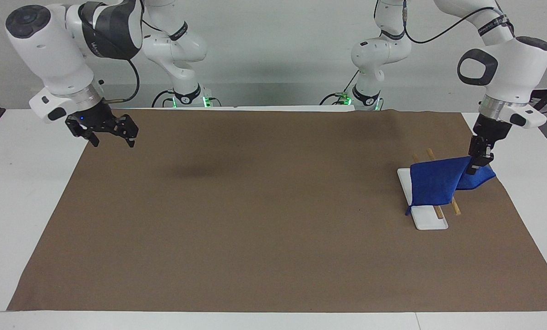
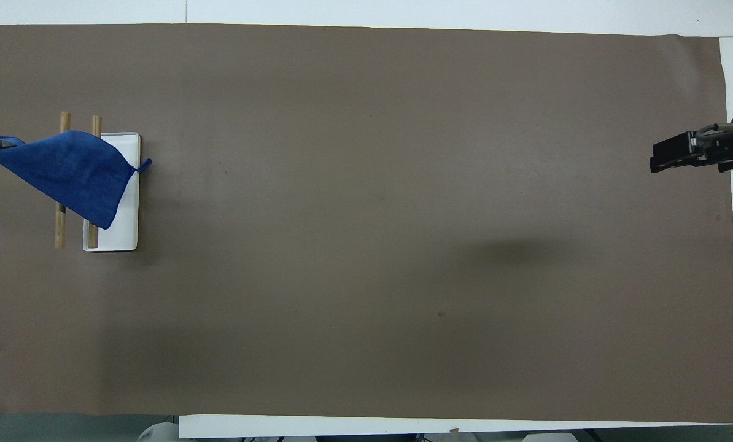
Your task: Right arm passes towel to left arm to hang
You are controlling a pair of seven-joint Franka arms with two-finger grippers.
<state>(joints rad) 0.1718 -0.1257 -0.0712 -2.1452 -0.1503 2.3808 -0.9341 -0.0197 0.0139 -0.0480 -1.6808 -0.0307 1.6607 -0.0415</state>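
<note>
Now left end effector (image 1: 478, 159) pinches towel (image 1: 434, 183) over rack (image 1: 443, 183); right end effector (image 1: 106, 133) splayed, empty.

Towel draped over the rack, down at the left arm's end of the table

The small blue terry towel (image 1: 434, 185) lies over two wooden rods (image 1: 455, 206) standing on a flat white rectangular base (image 1: 429, 222), all on the brown paper table cover (image 1: 264, 206). The left arm's slim black gripper (image 1: 478, 161) is clamped on the towel's corner over the rods. The right arm's wide black claw gripper (image 1: 111, 133) hangs over the cover's edge at the right arm's end, well apart.
</note>
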